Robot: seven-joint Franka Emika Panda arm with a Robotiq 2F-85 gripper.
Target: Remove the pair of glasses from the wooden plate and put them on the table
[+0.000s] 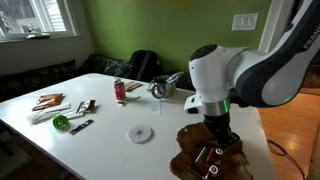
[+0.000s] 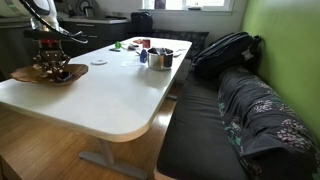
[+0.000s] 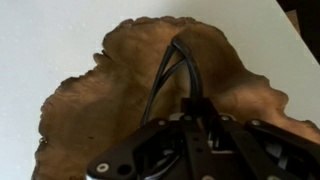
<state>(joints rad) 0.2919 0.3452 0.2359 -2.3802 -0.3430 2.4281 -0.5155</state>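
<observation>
Jaws pinch one thin dark pair of glasses (image 3: 180,50); we count one wooden plate (image 3: 100,100) at the table (image 1: 120,110) edge

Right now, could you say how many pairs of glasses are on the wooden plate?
1: the pair of glasses lies on the wooden plate by the gripper, which may hide others.

The table (image 2: 150,95) is bare and open over a wide stretch between the wooden plate (image 1: 186,156) and its rounded near corner. A small white disc (image 1: 139,133) lies near the plate. A red can (image 1: 120,90) and a metal cup (image 1: 160,88) stand well apart, farther back.
</observation>
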